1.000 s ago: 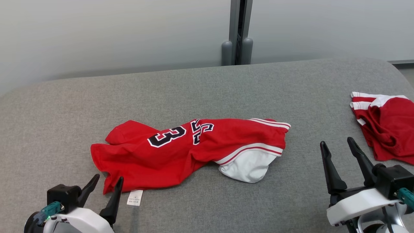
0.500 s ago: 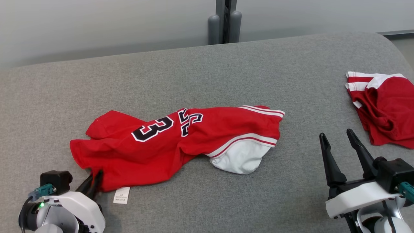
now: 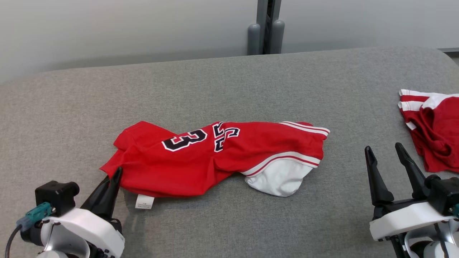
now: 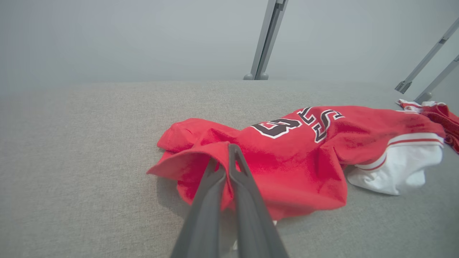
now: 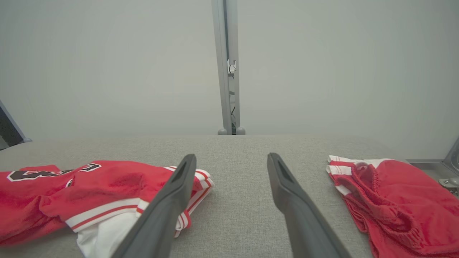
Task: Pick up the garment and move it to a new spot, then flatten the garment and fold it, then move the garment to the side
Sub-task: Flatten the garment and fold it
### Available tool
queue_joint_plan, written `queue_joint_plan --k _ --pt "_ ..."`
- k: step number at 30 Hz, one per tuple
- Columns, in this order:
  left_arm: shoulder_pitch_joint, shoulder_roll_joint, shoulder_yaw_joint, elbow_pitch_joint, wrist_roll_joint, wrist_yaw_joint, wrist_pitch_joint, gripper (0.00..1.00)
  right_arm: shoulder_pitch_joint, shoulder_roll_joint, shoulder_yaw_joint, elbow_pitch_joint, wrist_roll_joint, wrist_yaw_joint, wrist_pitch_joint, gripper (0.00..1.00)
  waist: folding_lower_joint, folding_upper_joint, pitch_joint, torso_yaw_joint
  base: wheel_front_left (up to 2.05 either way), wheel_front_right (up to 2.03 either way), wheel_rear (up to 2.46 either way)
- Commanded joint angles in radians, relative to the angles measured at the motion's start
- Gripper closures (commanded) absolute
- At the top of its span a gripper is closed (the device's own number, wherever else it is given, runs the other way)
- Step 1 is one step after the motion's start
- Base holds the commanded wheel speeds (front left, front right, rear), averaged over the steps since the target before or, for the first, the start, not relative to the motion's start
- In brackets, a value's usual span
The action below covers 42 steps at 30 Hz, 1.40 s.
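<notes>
Garment [image 3: 215, 157], soft red jersey w/ white trim, lies crumpled mid grey woven pad [image 3: 215, 89]. My L gripper [image 3: 115, 173] pinches its near-left hem, fingers pressed together. My R gripper [image 3: 383, 147] stands spread near right, apart from it. Red shorts [image 3: 435, 138] bunched at right edge.

so it's just a grey fabric-covered table [image 3: 229, 82] with a crumpled red jersey [image 3: 200, 161] sprawled across the middle, its little white tag [image 3: 144, 201] flat on the cloth, and another bunched-up red garment [image 3: 437, 139] well off to the right
</notes>
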Motion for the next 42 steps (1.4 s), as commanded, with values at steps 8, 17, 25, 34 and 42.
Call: queue_joint_plan --k 8,17,25,34,42 --pt "0.182 0.047 0.023 -0.368 -0.020 0.123 0.113 1.00 0.013 -0.005 -0.023 -0.015 0.009 0.000 -0.005 0.00 0.0000 0.0000 -0.023 0.057 0.00 0.00 0.00" --pt "0.137 0.063 0.037 -0.347 -0.055 0.125 0.168 1.00 -0.018 -0.005 -0.014 -0.024 0.005 0.000 -0.001 0.00 0.0000 0.0000 0.010 0.043 0.00 0.00 0.00" --pt "-0.047 0.022 0.034 -0.021 -0.120 0.052 0.192 1.00 -0.055 -0.005 -0.004 -0.018 0.018 0.000 -0.010 0.00 0.0000 0.0000 0.079 -0.038 0.00 0.00 0.00" --pt "-0.193 -0.013 0.049 0.275 -0.145 -0.017 0.128 0.93 -0.078 -0.005 -0.005 0.003 0.033 0.000 -0.038 0.00 0.0000 0.0000 0.133 -0.080 0.00 0.00 0.00" --pt "-0.203 -0.064 0.079 0.349 -0.129 -0.026 -0.049 0.00 -0.086 -0.005 -0.006 0.017 0.025 0.000 -0.044 0.00 0.0000 0.0000 0.112 -0.052 0.00 0.00 0.00"
